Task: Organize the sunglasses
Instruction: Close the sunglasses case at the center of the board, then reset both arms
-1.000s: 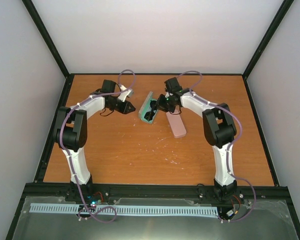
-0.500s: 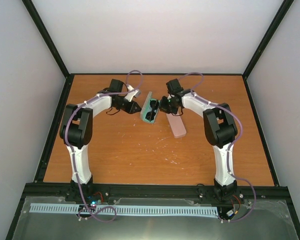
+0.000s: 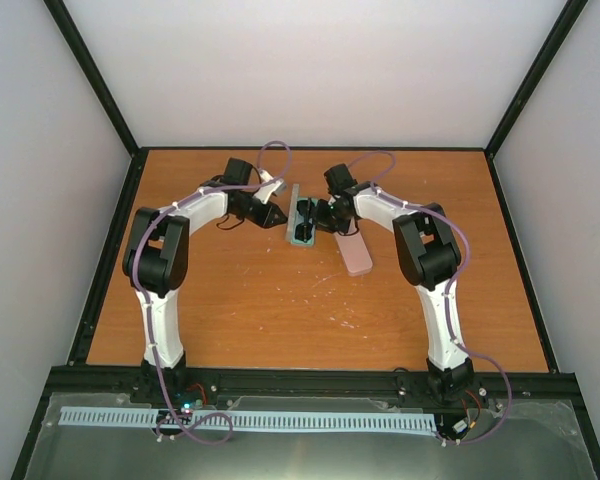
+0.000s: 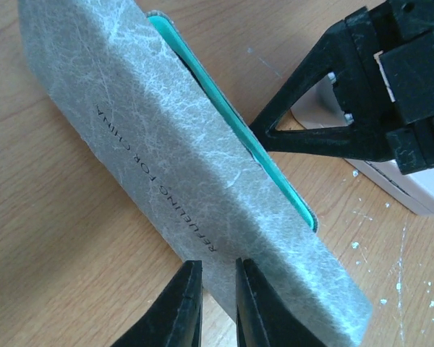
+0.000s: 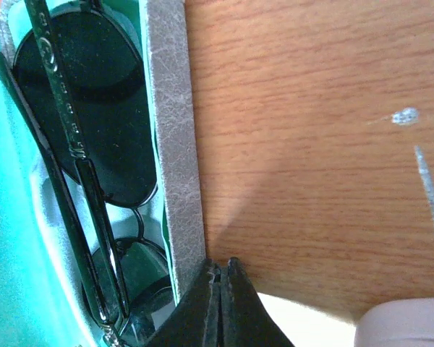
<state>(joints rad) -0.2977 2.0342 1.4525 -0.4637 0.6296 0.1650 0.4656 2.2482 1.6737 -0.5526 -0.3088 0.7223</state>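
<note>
The sunglasses [image 5: 79, 166], with a thin black frame and dark lenses, lie folded inside an open grey case [image 3: 300, 220] lined in teal. My left gripper [image 3: 275, 214] is at the case's left side. In the left wrist view its tips [image 4: 215, 269] stand almost together with nothing between them, right at the grey lid [image 4: 166, 166], which is raised on edge. My right gripper [image 3: 322, 217] is shut and empty. In the right wrist view it [image 5: 223, 269] touches the grey rim of the case [image 5: 172, 144]. It also shows in the left wrist view [image 4: 362, 94], beyond the case.
A pink oblong case [image 3: 352, 250] lies on the wooden table just right of the grey case, under my right wrist; its end shows in the right wrist view [image 5: 401, 325]. The black enclosure frame [image 3: 108, 250] borders the table.
My left gripper has moved right up to the grey case. My right gripper has moved down at the case's other side.
</note>
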